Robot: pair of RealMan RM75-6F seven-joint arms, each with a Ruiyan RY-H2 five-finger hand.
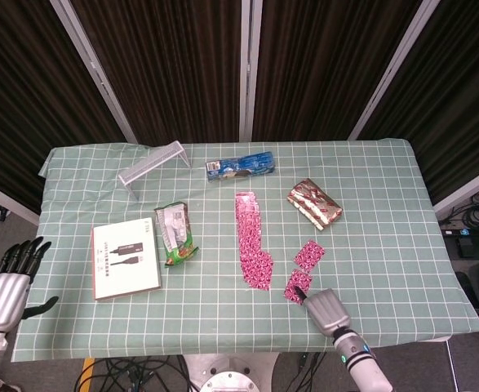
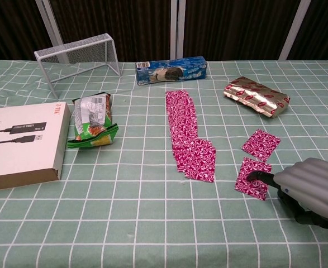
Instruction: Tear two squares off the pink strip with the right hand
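Note:
The pink strip lies lengthwise in the middle of the table, also in the head view. One pink square lies flat to its right. A second pink square sits just below it, apart from the strip, seen from above as well. My right hand is at the front right with fingers curled, and its dark fingertip presses on this second square near its middle; the head view shows that hand near the table's front edge. My left hand hangs off the table's front left corner, fingers spread, holding nothing.
A white box and a green snack bag lie at the left. A wire rack stands at the back left, a blue packet at the back middle. A gold and red packet lies at the right.

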